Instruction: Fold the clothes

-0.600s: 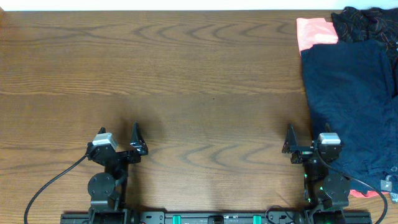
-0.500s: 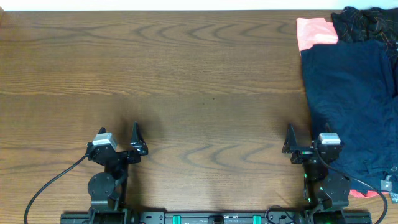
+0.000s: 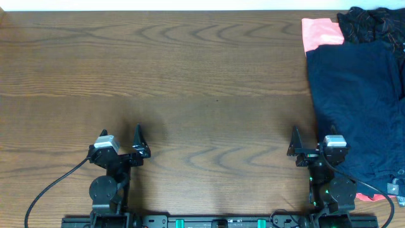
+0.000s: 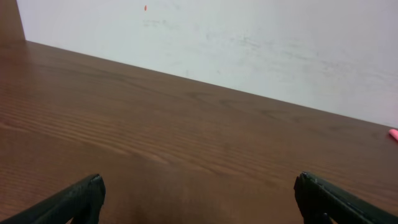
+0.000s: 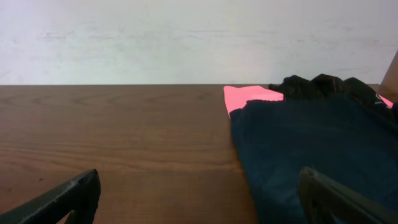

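The clothes lie in a pile at the table's right edge. A large dark navy garment [image 3: 354, 101] is spread on top. A salmon-pink one [image 3: 319, 33] sticks out at its far end, beside a crumpled black patterned one [image 3: 370, 22]. The right wrist view shows the navy garment [image 5: 311, 143], the pink one [image 5: 249, 96] and the black one [image 5: 317, 84] ahead to the right. My left gripper [image 3: 139, 144] [image 4: 199, 186] is open and empty over bare wood. My right gripper [image 3: 295, 144] [image 5: 199, 180] is open and empty, just left of the navy cloth.
The wooden table [image 3: 190, 76] runs wide to the left of the pile. A white wall [image 5: 186, 37] stands behind its far edge. A white tag [image 3: 392, 188] and a pink strip [image 3: 373, 197] show at the navy garment's near corner, by the right arm's base.
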